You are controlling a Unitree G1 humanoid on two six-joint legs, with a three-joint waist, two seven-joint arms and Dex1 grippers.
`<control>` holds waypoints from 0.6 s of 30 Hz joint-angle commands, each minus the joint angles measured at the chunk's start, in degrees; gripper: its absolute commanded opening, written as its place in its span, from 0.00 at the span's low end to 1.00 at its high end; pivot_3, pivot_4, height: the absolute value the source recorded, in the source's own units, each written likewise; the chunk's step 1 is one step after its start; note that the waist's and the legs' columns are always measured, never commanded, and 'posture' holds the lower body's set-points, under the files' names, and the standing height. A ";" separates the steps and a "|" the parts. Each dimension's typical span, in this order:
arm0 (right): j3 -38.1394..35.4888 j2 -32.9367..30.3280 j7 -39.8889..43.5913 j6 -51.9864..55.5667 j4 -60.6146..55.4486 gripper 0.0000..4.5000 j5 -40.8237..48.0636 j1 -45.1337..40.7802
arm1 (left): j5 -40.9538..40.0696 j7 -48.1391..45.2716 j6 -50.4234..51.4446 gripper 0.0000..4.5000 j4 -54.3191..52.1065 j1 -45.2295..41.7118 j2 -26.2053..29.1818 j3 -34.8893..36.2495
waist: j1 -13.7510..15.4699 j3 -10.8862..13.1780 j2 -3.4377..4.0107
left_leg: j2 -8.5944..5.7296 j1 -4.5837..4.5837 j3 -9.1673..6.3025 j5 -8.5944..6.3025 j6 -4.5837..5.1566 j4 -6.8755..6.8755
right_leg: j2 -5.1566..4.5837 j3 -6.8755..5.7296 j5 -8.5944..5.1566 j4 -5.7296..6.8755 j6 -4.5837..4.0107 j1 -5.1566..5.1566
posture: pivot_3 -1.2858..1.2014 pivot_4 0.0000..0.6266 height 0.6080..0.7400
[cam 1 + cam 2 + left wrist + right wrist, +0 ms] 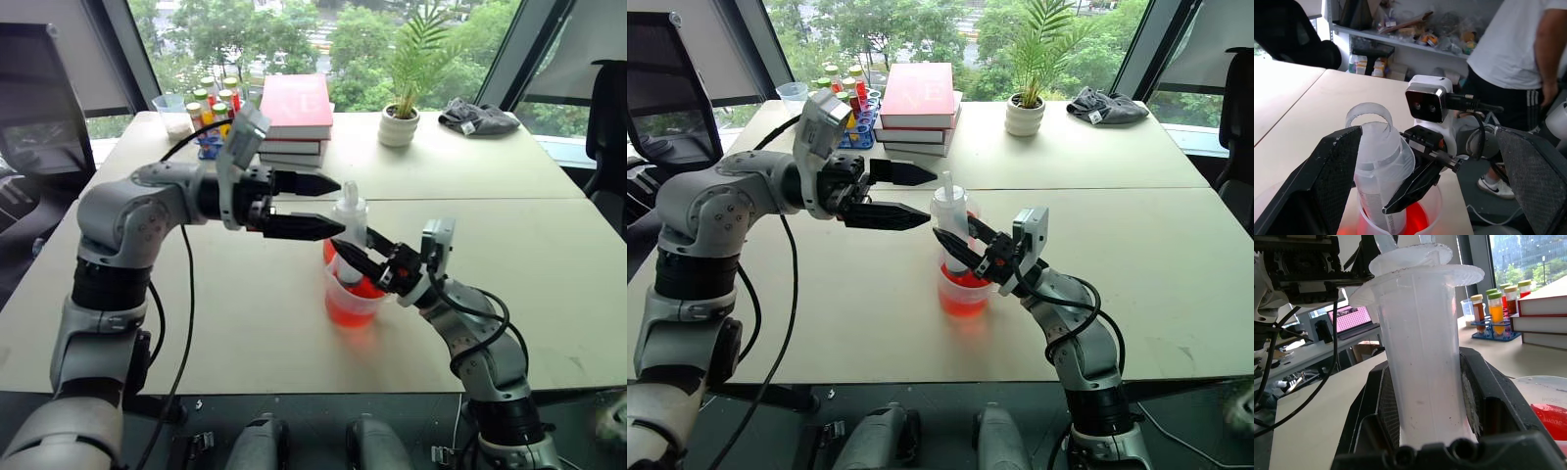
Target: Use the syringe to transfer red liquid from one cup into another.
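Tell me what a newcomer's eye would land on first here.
The red liquid glowing in the clear beaker at the middle of the table. The right gripper holds the syringe upright in it, and the left gripper hangs open beside the syringe's top. At the table's far edge stands a stack of books.

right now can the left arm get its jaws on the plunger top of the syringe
Probably yes. The left gripper is open beside the syringe, which the right gripper holds upright in the beaker; nothing stands between.

Faint pale lettering sits on the cover of the top red hardcover book (917,94), but it can't be read.
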 commanded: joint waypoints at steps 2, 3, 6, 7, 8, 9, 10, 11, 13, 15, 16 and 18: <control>-0.21 -0.65 -0.38 1.09 -2.31 0.30 0.78 -0.41 | -1.89 0.22 0.67 1.00 -2.08 -0.83 -0.93 0.25 | 0.00 0.00 0.00 | 0.00 0.00 0.00 0.00 0.00 0.00 | 0.00 0.00 0.00 0.00 0.00 0.00 | 0.52 0.24 1.00; -0.28 -0.74 -0.50 1.34 -2.43 0.30 0.83 -0.50 | -1.87 0.19 0.72 1.00 -2.06 -0.82 -1.05 0.19 | -0.01 0.00 0.00 | 0.00 0.00 0.00 0.00 0.00 0.00 | 0.00 0.00 0.00 0.00 0.00 0.00 | 0.52 0.24 1.00; -0.50 -1.33 -0.84 2.38 -3.86 0.30 1.30 -0.58 | -1.84 0.47 0.79 1.00 -1.87 -0.83 -1.84 -0.24 | 0.05 0.00 0.00 | 0.00 0.00 0.00 0.00 0.00 0.00 | 0.00 0.00 0.00 0.00 0.00 0.00 | 0.52 0.24 1.00; -0.51 -1.68 -1.07 2.98 -4.60 0.30 1.45 -0.50 | -1.77 0.59 0.74 1.00 -1.81 -0.81 -2.19 -0.45 | 0.07 0.00 0.00 | 0.00 0.00 0.00 0.00 0.00 0.00 | 0.00 0.00 0.00 0.00 0.00 0.00 | 0.52 0.24 1.00; -0.54 -1.94 -1.32 3.57 -5.13 0.30 1.60 -0.47 | -1.57 0.70 0.61 1.00 -1.58 -0.86 -2.58 -0.67 | 0.08 0.00 0.00 | 0.00 0.00 0.00 0.00 0.00 0.00 | 0.00 0.00 0.00 -0.01 0.00 0.00 | 0.52 0.24 1.00; -0.56 -2.10 -1.49 4.00 -5.47 0.30 1.71 -0.44 | -1.44 0.80 0.58 1.00 -1.33 -0.92 -2.92 -0.77 | 0.09 0.00 0.00 | -0.01 -0.01 0.00 0.00 0.00 0.00 | 0.00 0.00 0.00 -0.01 0.00 0.00 | 0.52 0.24 1.00; -0.58 -2.20 -1.61 4.32 -5.72 0.30 1.84 -0.41 | -1.34 0.95 0.66 1.00 -1.02 -0.96 -3.22 -0.91 | 0.08 0.00 0.00 | -0.01 -0.01 0.00 0.00 0.00 0.00 | 0.00 0.00 0.00 -0.01 0.00 0.00 | 0.52 0.24 1.00; -0.57 -2.30 -1.79 4.63 -6.04 0.30 1.89 -0.30 | -1.06 1.01 0.48 1.00 -0.90 -0.76 -3.48 -1.18 | 0.05 0.00 0.00 | -0.01 -0.01 0.00 0.00 0.00 0.00 | 0.00 0.00 0.00 -0.01 0.00 0.00 | 0.52 0.24 1.00; -0.55 -2.56 -2.12 5.28 -6.52 0.30 1.92 -0.20 | -0.54 1.49 0.18 1.00 -0.37 -0.44 -4.22 -1.67 | 0.03 0.00 0.00 | -0.01 -0.01 0.00 0.00 0.00 0.00 | 0.00 0.00 0.00 -0.01 0.00 -0.01 | 0.52 0.24 1.00; -0.54 -2.72 -2.36 5.65 -6.91 0.30 1.99 -0.14 | -0.51 2.08 0.23 1.00 0.03 -0.38 -5.13 -1.74 | 0.01 0.00 0.00 | -0.01 -0.01 0.00 0.00 0.00 -0.01 | 0.00 0.00 0.00 0.00 0.00 -0.01 | 0.52 0.24 1.00; -0.53 -2.81 -2.46 5.77 -7.14 0.30 2.03 -0.08 | -0.49 2.47 0.17 1.00 0.21 -0.47 -5.67 -1.71 | 0.03 0.00 0.00 | -0.01 -0.01 0.00 0.00 0.00 0.00 | 0.00 0.00 0.00 -0.01 0.00 -0.01 | 0.52 0.24 1.00; -0.52 -2.92 -2.68 6.03 -7.40 0.30 2.09 -0.06 | -0.36 3.05 -0.03 0.88 0.66 -0.68 -6.45 -1.56 | 0.07 0.00 0.00 | -0.01 -0.01 0.00 0.00 0.00 0.00 | 0.00 0.00 0.00 -0.01 0.00 0.00 | 0.52 0.24 1.00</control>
